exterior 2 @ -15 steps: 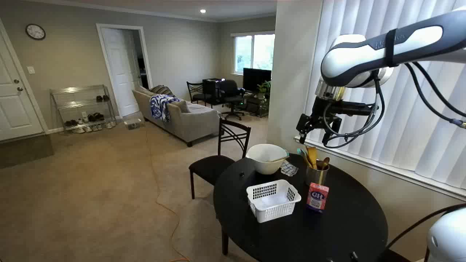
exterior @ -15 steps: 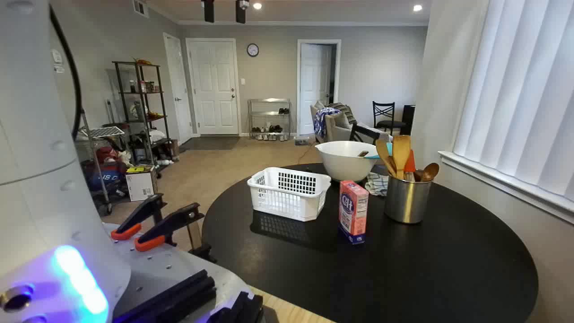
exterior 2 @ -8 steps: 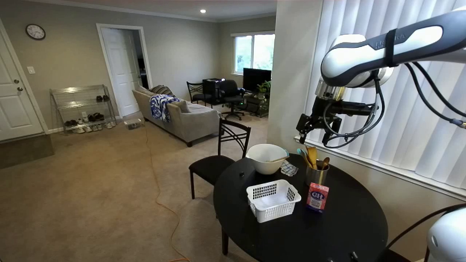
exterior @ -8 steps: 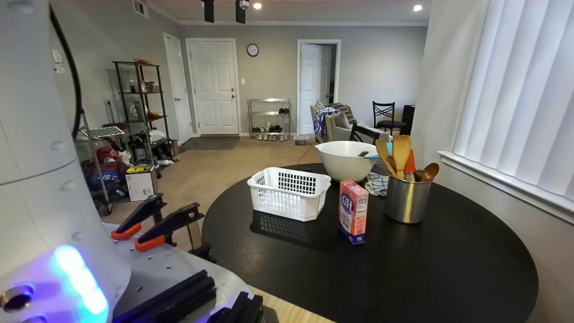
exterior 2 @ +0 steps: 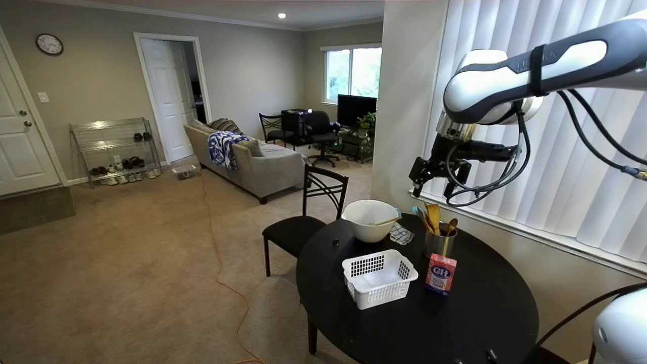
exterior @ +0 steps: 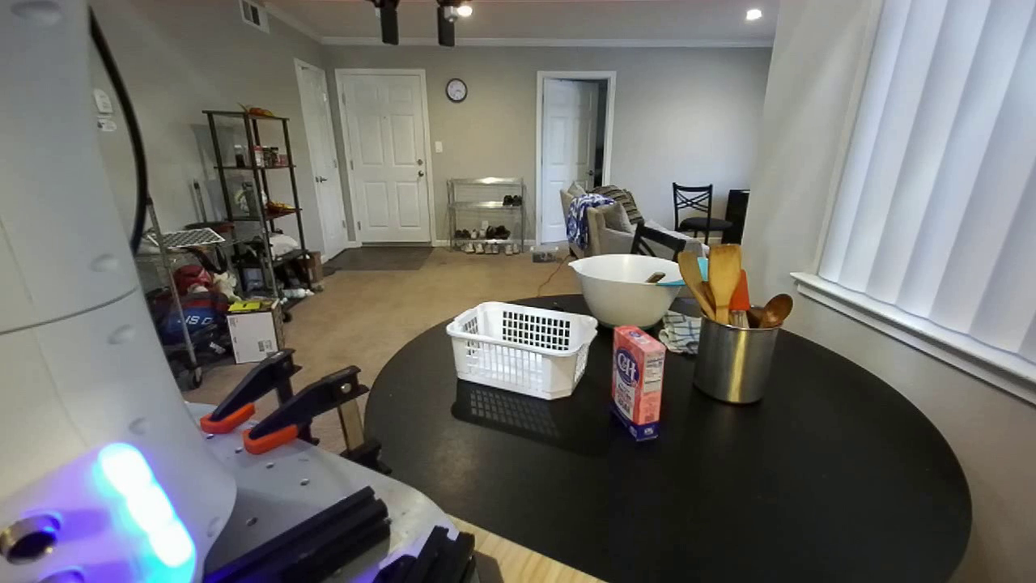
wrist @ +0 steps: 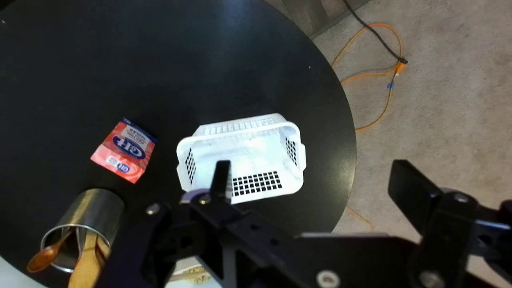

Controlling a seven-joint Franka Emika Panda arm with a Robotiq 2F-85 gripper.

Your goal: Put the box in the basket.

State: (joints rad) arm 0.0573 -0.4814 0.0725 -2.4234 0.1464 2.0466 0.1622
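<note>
**mugshelf:** I've got the pink-red rectangular cardboard box [exterior: 638, 385] standing upright on the round black table [exterior: 769, 494], dark blue band along the bottom. Same for you?

**torque_tom:** Yep, near the white rectangular plastic basket [exterior: 522, 368] with the slotted lattice sides, but apart from it. Other side of the box there's a shiny cylindrical metal cup [exterior: 735, 368] with wooden utensils [exterior: 724, 279] sticking out.

**mugshelf:** And the black two-fingered gripper [wrist: 312, 178]?

**torque_tom:** Hanging well above the table. Wrist view shows its fingers [wrist: 412, 190] spread wide, pretty clear tbh. One overlaps the basket from that angle, the other has beige carpet [wrist: 452, 132] behind it.

**mugshelf:** lol ok. What about the big round white bowl [exterior: 623, 295]?

**torque_tom:** Also on the table. In both exterior views it's beyond the basket, with a pale checked cloth [exterior: 681, 334] just beside it. There's a black chair [exterior 2: 293, 235] near the table too.
</note>
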